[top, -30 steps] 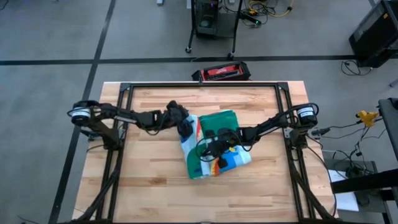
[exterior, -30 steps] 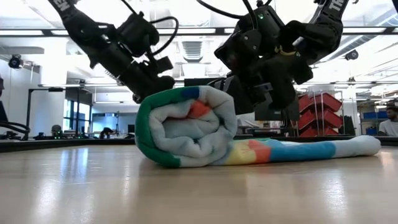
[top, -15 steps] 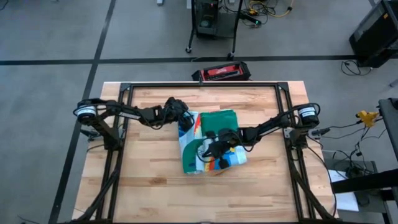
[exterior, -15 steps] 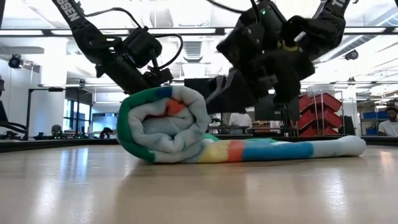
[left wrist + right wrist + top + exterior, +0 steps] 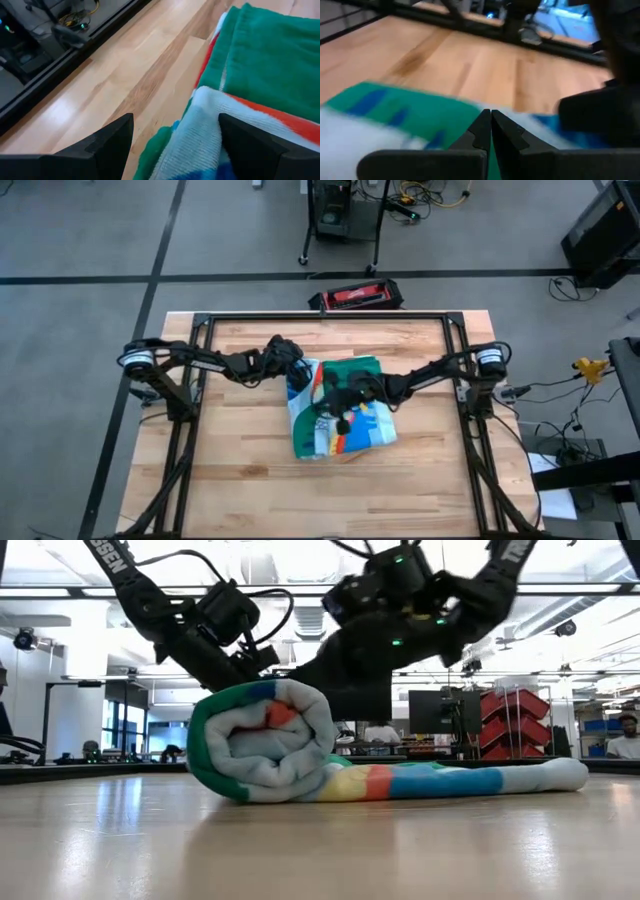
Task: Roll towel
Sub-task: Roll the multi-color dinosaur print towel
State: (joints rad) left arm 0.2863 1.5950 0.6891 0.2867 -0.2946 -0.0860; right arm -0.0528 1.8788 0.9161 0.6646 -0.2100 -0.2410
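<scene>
We see one wooden table carrying a single towel, which lies near the table's middle. From the low view, the towel's end nearer the left arm is wound into one thick roll with green on the outside, while the rest trails flat across the boards. Two arms work over it. The left gripper sits at the rolled end with its fingers spread wide apart on either side of the cloth edge. The right gripper hovers over the towel with its fingers pressed together, holding nothing.
</scene>
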